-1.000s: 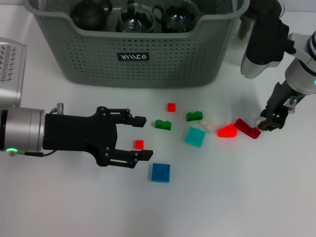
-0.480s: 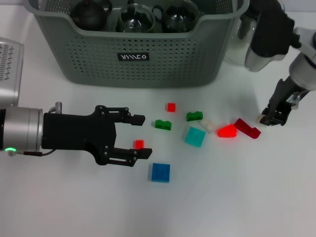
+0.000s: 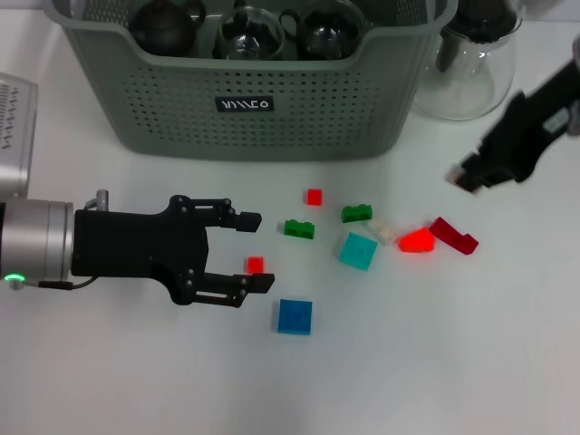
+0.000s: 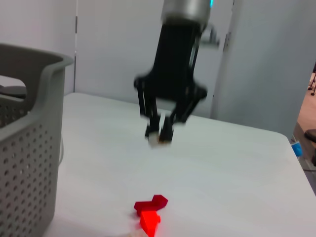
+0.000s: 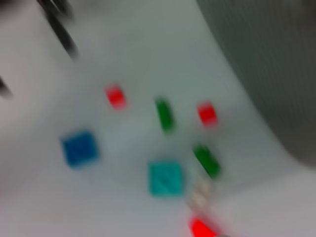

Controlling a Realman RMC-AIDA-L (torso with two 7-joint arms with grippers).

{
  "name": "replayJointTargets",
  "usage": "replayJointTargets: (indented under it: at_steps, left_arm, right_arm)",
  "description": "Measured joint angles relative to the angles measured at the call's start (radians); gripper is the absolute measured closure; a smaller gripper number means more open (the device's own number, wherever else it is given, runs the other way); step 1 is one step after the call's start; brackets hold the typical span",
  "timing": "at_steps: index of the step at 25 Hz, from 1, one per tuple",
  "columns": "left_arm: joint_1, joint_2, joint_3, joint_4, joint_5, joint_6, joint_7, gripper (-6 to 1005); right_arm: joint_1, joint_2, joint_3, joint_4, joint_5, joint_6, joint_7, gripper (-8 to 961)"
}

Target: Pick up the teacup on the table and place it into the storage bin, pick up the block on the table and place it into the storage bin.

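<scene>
The grey-green storage bin (image 3: 245,104) stands at the back with a dark teapot (image 3: 168,23) and glass cups (image 3: 249,32) inside. Loose blocks lie in front of it: small red (image 3: 314,197), two green (image 3: 299,228), teal (image 3: 359,251), bright red (image 3: 417,240), dark red (image 3: 453,236) and blue (image 3: 294,316). My left gripper (image 3: 257,251) is open and low over the table, with a small red block (image 3: 256,265) on the table below its fingertips. My right gripper (image 3: 464,175) is raised above the table at the right. In the left wrist view it (image 4: 159,134) is shut on a small white block.
A clear glass pitcher (image 3: 476,77) stands right of the bin. A pale block (image 3: 384,230) lies between the teal and bright red ones. The bin wall (image 4: 29,148) fills one side of the left wrist view. The right wrist view shows the scattered blocks, such as the blue one (image 5: 79,147).
My right gripper has lifted from the table beside the dark red block and moved up and back with the small white block. The left gripper has barely moved.
</scene>
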Motion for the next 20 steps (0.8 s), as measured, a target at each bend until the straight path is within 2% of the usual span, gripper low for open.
replayJointTargets:
  at_steps: [5,10,14,20]
  left_arm:
    - [-0.003,0.0,0.0,0.003,0.02,0.001,0.0,231]
    - [-0.004,0.002,-0.001,0.008,0.021,0.001,0.006,231]
    - [-0.006,0.003,-0.001,0.009,0.022,-0.002,0.006,231]
    - [-0.007,0.004,-0.002,0.009,0.022,-0.008,0.002,231]
  right_arm:
    - [0.052,-0.027,0.081,-0.067,0.213,-0.161,0.044,785]
    - [0.112,-0.065,0.106,-0.058,0.481,-0.172,0.114,785]
    - [0.165,-0.074,0.112,-0.033,0.542,-0.047,0.142,786]
    - [0.248,-0.066,0.038,0.144,0.442,0.269,0.138,788]
